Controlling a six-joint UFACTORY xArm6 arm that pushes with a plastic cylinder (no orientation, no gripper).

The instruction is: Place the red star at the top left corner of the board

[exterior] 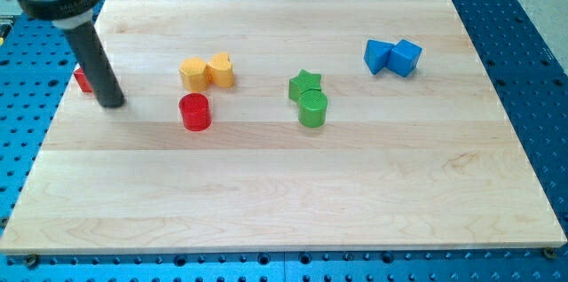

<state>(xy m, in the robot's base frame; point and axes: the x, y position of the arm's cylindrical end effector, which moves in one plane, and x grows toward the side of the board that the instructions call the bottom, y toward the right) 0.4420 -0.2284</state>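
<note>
A red block [83, 79], most likely the red star, lies near the board's left edge, mostly hidden behind my rod, so its shape cannot be made out. My tip [112, 102] rests on the board just to the right of and below that red block, touching or nearly touching it. A red cylinder [194, 111] stands further to the right of my tip.
A yellow hexagon-like block [193, 73] and a yellow heart [221, 69] sit together above the red cylinder. A green star [304, 84] touches a green cylinder [312, 108] at mid-board. Two blue blocks [392, 56] sit at the upper right. The wooden board [284, 202] lies on a blue perforated table.
</note>
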